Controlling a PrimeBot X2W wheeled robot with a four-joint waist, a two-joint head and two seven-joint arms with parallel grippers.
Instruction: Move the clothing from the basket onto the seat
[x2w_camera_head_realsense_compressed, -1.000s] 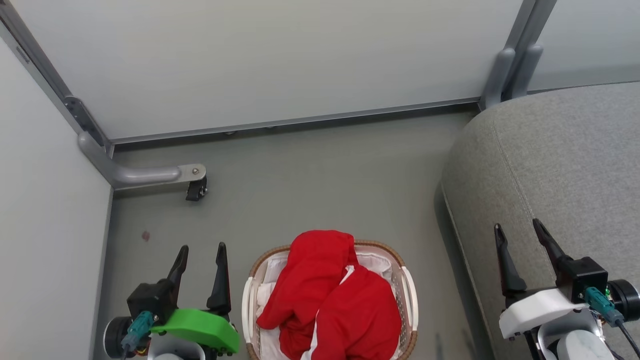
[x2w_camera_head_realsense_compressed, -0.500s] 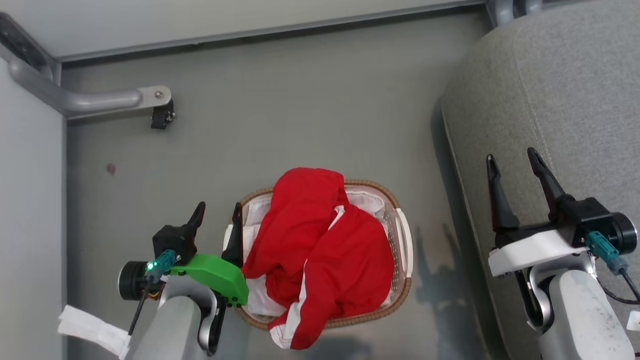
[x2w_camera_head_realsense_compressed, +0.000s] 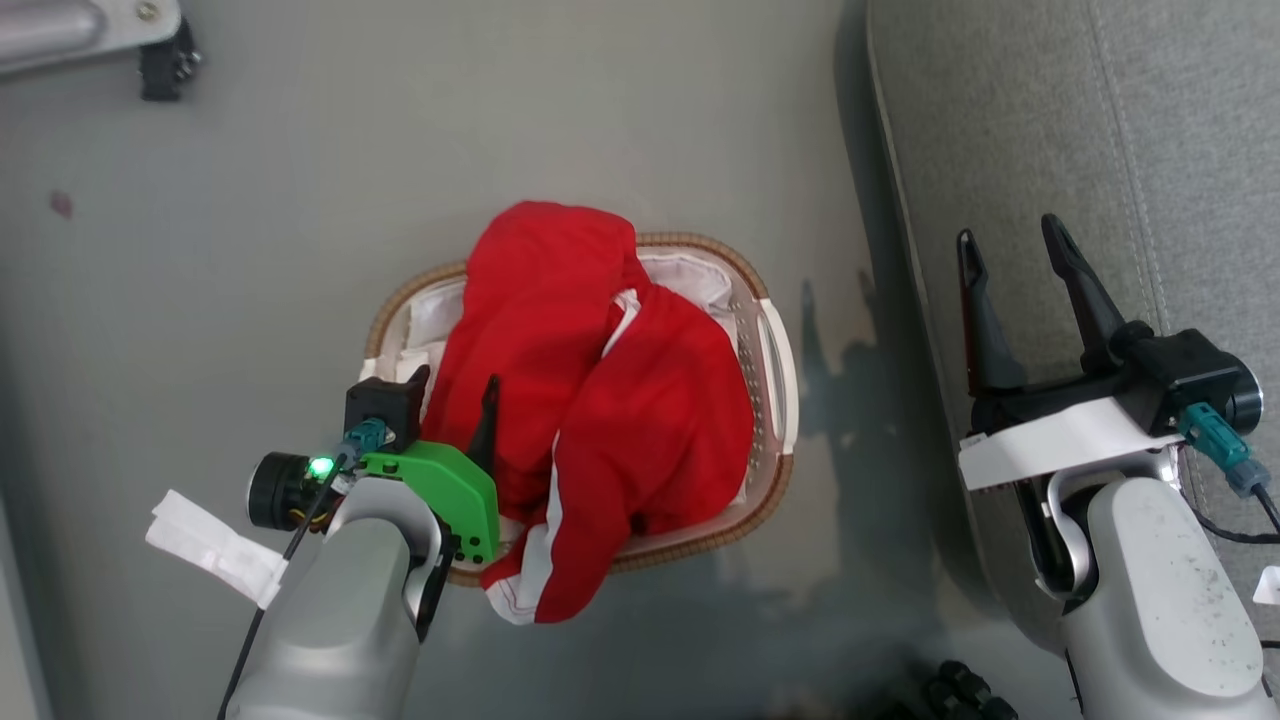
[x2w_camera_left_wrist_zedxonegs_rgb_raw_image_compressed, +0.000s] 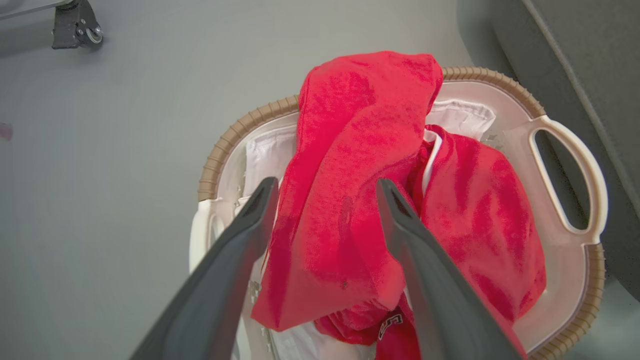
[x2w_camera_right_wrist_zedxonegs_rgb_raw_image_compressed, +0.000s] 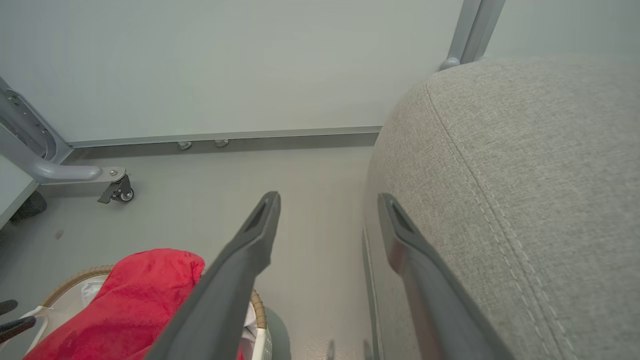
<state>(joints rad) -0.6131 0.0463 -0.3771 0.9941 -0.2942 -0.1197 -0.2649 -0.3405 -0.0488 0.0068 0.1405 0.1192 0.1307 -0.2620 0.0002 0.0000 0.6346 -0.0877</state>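
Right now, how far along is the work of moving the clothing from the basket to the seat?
Done: nothing. All the clothing lies in the basket, with one hem hanging over its rim, and none is on the visible seat. In hand: the open left pincer hovers at the pile, one finger on each side of the top fold. The right pincer is open and empty. Left: grasp and carry everything over.

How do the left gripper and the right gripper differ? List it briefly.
The left gripper is green-bodied; the right gripper is white-bodied. The left gripper hangs over the basket and the clothing; the right gripper hangs at the seat's edge. Both are open and empty.
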